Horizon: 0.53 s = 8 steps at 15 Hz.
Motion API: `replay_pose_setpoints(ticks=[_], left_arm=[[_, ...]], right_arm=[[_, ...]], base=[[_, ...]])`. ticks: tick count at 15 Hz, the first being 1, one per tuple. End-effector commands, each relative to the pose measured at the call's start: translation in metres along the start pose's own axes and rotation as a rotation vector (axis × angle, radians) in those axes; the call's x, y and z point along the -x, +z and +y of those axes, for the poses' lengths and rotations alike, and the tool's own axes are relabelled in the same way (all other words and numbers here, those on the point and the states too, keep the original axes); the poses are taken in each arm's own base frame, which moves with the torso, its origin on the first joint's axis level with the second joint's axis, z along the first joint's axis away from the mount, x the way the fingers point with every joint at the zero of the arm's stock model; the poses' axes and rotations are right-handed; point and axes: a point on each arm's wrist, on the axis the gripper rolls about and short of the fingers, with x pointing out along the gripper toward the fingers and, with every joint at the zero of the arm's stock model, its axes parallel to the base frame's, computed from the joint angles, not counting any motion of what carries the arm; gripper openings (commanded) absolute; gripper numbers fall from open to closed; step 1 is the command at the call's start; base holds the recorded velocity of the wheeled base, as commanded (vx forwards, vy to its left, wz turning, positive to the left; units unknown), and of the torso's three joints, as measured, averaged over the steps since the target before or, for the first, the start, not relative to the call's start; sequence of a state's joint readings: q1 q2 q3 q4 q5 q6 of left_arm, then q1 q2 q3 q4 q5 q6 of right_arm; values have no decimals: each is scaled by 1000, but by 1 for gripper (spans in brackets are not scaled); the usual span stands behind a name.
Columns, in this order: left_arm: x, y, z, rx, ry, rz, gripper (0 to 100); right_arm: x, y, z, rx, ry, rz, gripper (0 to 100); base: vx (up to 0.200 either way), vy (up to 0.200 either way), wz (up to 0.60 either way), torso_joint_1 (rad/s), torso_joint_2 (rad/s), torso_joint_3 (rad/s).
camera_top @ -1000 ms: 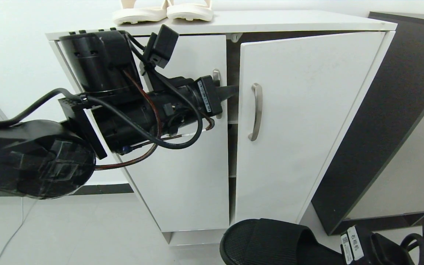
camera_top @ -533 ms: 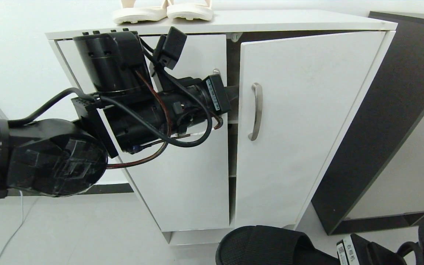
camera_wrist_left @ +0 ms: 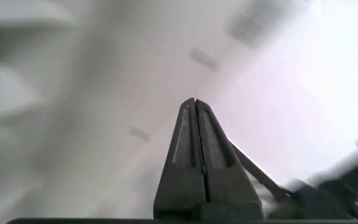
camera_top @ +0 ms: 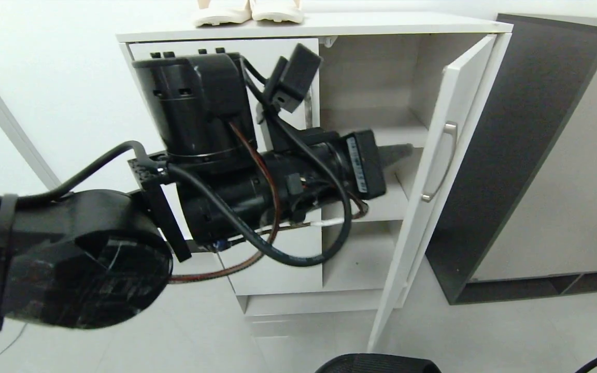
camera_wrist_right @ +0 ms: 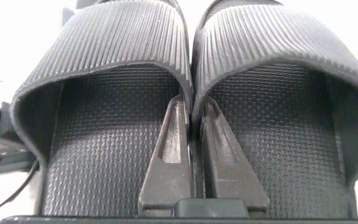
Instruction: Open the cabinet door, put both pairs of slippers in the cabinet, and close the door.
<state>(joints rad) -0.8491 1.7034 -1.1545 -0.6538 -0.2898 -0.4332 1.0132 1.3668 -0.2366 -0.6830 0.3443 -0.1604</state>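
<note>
The white cabinet (camera_top: 215, 36) stands with its right door (camera_top: 423, 228) swung wide, steel handle (camera_top: 441, 160) facing out and bare shelves (camera_top: 381, 127) showing inside. My left gripper (camera_top: 406, 150) reaches into the opening at middle-shelf height, close to the door's inner face; its fingers (camera_wrist_left: 188, 149) are pressed shut with nothing between them. A pair of white slippers (camera_top: 249, 13) rests on the cabinet top. My right gripper (camera_wrist_right: 194, 106) is shut on a pair of black ribbed slippers (camera_wrist_right: 272, 93), pinching their inner walls together. Their toe edge (camera_top: 376, 363) shows low in the head view.
A dark grey cabinet (camera_top: 516, 155) with a pale door stands right beside the open door. The cabinet's left door (camera_top: 272, 269) is closed behind my left arm. Bare pale floor (camera_top: 485, 336) lies in front.
The right door has swung from barely ajar to wide open while my left gripper moved right inside the gap. The head view has shifted, and the black slippers sit lower in it.
</note>
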Motion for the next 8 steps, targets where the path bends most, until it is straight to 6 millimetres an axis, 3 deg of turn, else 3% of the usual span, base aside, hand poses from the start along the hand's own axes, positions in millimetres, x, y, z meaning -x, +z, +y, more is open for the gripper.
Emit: replay_pose_setpoints(ticks=[1, 5, 7, 8], left_arm=[[-11, -12, -16, -12, -59, 19, 0], [1, 3, 11, -31, 24, -51, 0], [23, 17, 22, -43, 81, -92, 0], [48, 28, 24, -59, 121, -129, 0]], right_arm=[[2, 1, 1, 5, 5, -8, 0], [-1, 3, 0, 5, -4, -25, 0], [-5, 5, -6, -11, -24, -23, 0], [-13, 14, -23, -61, -90, -29, 0]], base=[[0, 0, 0, 0, 0, 0], [0, 0, 0, 0, 0, 0], [0, 0, 0, 0, 0, 0], [0, 0, 0, 0, 0, 0]])
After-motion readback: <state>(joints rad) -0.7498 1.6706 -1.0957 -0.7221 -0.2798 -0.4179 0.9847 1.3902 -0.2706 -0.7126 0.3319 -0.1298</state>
